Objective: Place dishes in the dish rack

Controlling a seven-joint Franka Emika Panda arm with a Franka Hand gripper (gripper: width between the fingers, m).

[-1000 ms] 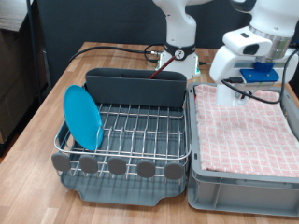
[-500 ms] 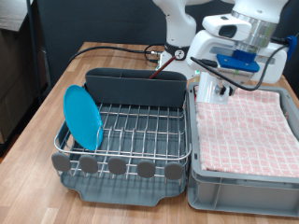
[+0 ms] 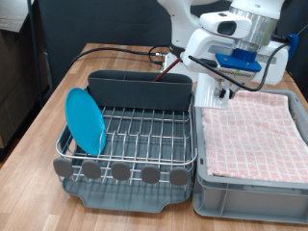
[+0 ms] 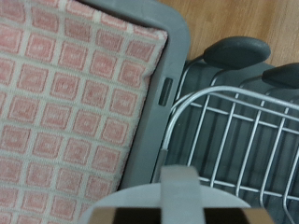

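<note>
My gripper [image 3: 221, 92] hangs over the seam between the grey crate and the dish rack [image 3: 135, 133], shut on the white mug [image 3: 209, 94]. In the wrist view the mug's pale round rim [image 4: 121, 203] fills the lower edge, with one grey finger [image 4: 177, 187] across it. Below it are the rack's wires [image 4: 234, 131] and grey discs [image 4: 238, 51]. The light-blue plate [image 3: 85, 120] stands upright in the rack at the exterior view's left. The wooden spoon's handle sticks up from the rack's grey compartment.
The grey crate lined with pink checkered cloth [image 3: 252, 135] sits at the rack's right; its wall [image 4: 154, 103] shows in the wrist view. The rack's tall grey compartment [image 3: 140, 89] runs along its far side. Cables [image 3: 115, 53] lie on the wooden table behind.
The arm has swung to the exterior view's left and risen a little, carrying the mug from above the crate's cloth to the crate's edge by the rack.
</note>
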